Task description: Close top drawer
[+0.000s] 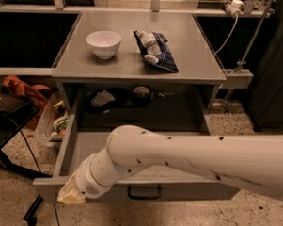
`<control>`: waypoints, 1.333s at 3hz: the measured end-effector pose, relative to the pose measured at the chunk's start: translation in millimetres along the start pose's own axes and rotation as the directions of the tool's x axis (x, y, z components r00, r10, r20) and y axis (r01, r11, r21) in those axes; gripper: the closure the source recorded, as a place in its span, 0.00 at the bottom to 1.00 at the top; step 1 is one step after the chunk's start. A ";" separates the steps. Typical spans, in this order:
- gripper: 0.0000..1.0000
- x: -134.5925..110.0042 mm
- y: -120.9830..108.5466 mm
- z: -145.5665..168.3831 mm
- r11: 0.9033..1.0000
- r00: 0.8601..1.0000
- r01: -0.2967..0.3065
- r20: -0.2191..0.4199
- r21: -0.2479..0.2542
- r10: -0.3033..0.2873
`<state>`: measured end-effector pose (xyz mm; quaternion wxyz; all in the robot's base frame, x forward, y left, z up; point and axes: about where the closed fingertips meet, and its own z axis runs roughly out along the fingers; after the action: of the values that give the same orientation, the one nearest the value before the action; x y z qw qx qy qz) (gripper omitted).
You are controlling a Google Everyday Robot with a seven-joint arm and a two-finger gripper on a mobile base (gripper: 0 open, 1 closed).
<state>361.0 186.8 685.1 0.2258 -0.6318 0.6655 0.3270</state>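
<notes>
The top drawer [185, 192] is a wide grey metal drawer, pulled far out toward the camera, with a small black bar handle [144, 194] at mid-front. Inside, at its back, lie a crumpled white item [102, 98] and a dark round object [141, 93]. My white arm reaches across the drawer from the right. My gripper [71, 194] is at the drawer's front left corner, right at the front panel; its white body and tan end show.
The grey cabinet top [191, 51] holds a white bowl [103, 43] and a dark snack bag [155, 49]. A black stand [9, 128] and an orange cloth [25, 88] are at the left. A dark cabinet [274, 78] stands at the right.
</notes>
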 end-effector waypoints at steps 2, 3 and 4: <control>0.11 12.3 -59.2 -21.5 0.995 0.999 -0.015 -0.029 0.101 0.018; 0.00 14.3 -63.9 -23.1 0.994 0.999 -0.019 -0.030 0.109 0.023; 0.00 18.9 -102.7 -25.2 0.991 0.999 -0.033 -0.032 0.133 0.038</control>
<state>463.4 156.8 673.5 0.2502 -0.6088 0.7007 0.2752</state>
